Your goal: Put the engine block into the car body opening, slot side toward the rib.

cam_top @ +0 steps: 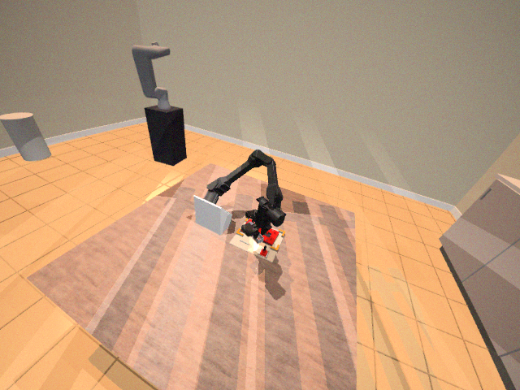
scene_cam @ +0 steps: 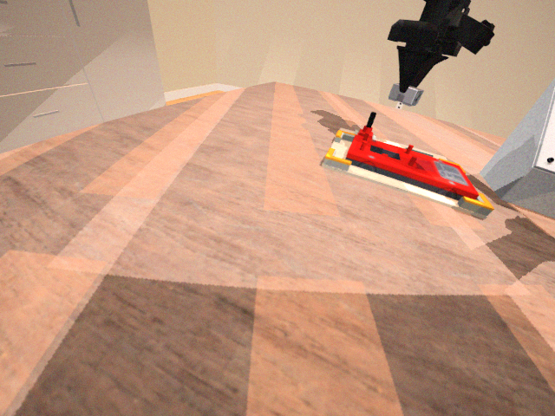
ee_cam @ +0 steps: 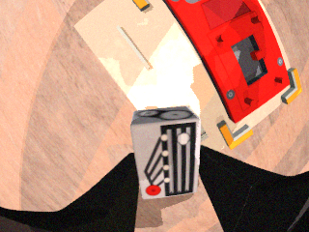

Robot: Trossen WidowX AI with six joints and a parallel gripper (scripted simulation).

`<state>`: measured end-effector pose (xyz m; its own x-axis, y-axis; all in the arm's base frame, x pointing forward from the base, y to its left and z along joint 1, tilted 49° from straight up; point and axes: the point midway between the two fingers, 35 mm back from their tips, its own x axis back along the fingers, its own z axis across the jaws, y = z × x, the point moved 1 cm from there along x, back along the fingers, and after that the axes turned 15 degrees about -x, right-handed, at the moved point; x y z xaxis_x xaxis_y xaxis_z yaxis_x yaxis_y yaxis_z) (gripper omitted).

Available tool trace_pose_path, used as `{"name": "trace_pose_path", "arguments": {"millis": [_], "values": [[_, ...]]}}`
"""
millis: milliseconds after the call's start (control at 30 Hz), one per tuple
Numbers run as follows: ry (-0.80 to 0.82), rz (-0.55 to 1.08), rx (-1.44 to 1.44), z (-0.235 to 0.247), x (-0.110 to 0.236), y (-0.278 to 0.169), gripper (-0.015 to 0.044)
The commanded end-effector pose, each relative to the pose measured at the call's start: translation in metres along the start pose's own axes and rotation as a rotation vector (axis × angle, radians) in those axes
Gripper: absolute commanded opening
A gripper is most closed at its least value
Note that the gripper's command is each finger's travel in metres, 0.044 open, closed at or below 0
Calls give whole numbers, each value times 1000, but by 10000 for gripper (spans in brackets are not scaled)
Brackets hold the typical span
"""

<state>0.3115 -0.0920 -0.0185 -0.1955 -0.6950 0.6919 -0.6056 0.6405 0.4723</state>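
The hand (scene_cam: 405, 91) hangs in the air above the bench (scene_cam: 188, 232), clenched on the engine block (ee_cam: 165, 153), a small grey piece with black stripes and a red dot on its visible face. In the wrist view the block sits between the two dark fingers, which press on its left and right sides, and it is clear of everything below it. The red car body (ee_cam: 222, 33) lies flat on a cream base plate (ee_cam: 129, 33) with yellow corner brackets, at about one o'clock from the block in that view and apart from it. A rectangular opening (ee_cam: 251, 58) shows in the body's red surface, with grey inside and a small red part at its edge; whether that part is the rib I cannot tell at this size. In the exterior view the hand is at roughly twelve o'clock from the body (scene_cam: 403, 163), well above it, near the end where a short black peg (scene_cam: 371, 120) stands upright. A grey angled box (scene_cam: 519, 165) stands on the bench at three o'clock from the body. In the top view the black arm (cam_top: 262, 167) arches over the plate from behind this box (cam_top: 210, 214).
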Motion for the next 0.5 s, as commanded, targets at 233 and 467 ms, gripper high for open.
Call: {"name": "trace_pose_path", "arguments": {"millis": [233,467], "values": [[-10,3,124,-27,-9,18,0],[-15,0,202,-44,-16,30,0]]}}
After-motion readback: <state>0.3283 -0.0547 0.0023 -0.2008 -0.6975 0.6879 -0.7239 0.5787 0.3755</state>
